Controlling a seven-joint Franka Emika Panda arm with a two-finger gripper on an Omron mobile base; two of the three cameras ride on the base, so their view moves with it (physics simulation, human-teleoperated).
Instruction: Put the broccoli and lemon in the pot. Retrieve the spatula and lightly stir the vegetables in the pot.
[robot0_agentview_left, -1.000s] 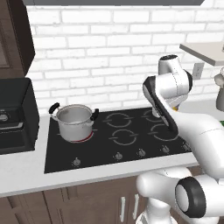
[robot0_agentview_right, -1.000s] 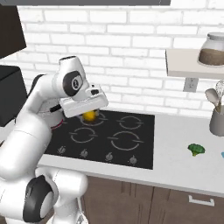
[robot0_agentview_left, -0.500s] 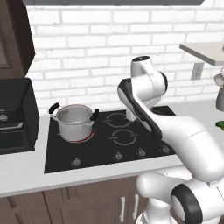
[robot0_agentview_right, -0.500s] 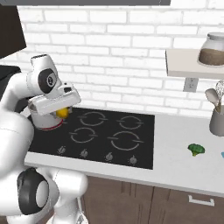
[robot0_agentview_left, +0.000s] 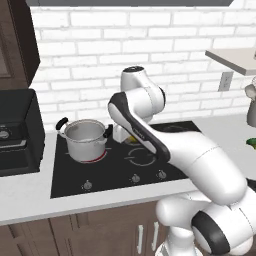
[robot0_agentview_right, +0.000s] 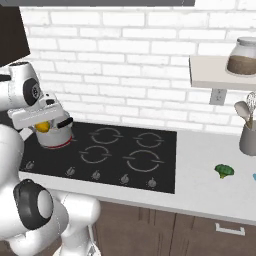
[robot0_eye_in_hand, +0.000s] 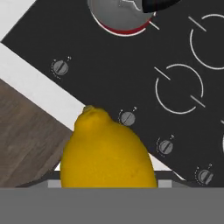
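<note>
A yellow lemon (robot0_eye_in_hand: 107, 151) fills the bottom of the hand view, and my gripper (robot0_agentview_right: 43, 125) is shut on it. In the right base view the lemon (robot0_agentview_right: 43, 127) hangs right by the steel pot (robot0_agentview_right: 56, 138), at its rim. The pot (robot0_agentview_left: 86, 140) stands on the cooktop's back left burner, and its inside looks empty. Part of the pot (robot0_eye_in_hand: 122, 13) shows at the top of the hand view. The green broccoli (robot0_agentview_right: 224, 170) lies on the counter to the right. A sliver of the light-blue spatula (robot0_agentview_right: 254, 176) shows at the right edge.
The black cooktop (robot0_agentview_right: 125, 150) has a row of knobs along its front. A black toaster oven (robot0_agentview_left: 15, 132) stands left of the pot. On the right are a utensil holder (robot0_agentview_right: 247, 135) and a wall shelf (robot0_agentview_right: 220, 75) with a jar (robot0_agentview_right: 242, 55).
The arm has swung left across the cooktop, carrying the lemon from above the middle burners to the pot. The grip has not changed.
</note>
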